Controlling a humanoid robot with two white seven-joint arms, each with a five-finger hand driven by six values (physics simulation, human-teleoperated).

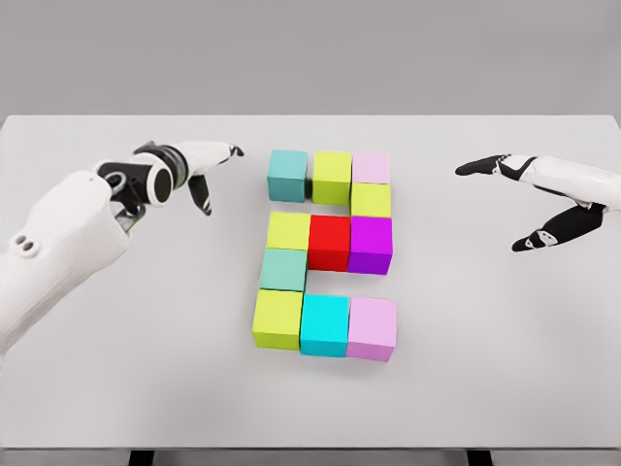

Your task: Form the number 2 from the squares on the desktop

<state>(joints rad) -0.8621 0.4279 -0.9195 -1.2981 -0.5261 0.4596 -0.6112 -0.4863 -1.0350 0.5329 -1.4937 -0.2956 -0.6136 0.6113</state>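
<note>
Multicoloured squares [330, 254] forming a 2 on grey desktop [116, 388], left robot hand [199, 173] and right robot hand [519, 199] spread, empty

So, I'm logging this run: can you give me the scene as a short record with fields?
surface: white table
blocks: eleven coloured cubes forming a 2
top row: teal cube, lime, pale pink
right link: lime cube
middle row: lime, red cube, purple
left link: green-teal cube
bottom row: lime, cyan cube, pink
left hand: open, left of the blocks, holding nothing
right hand: open, right of the blocks, holding nothing
</note>
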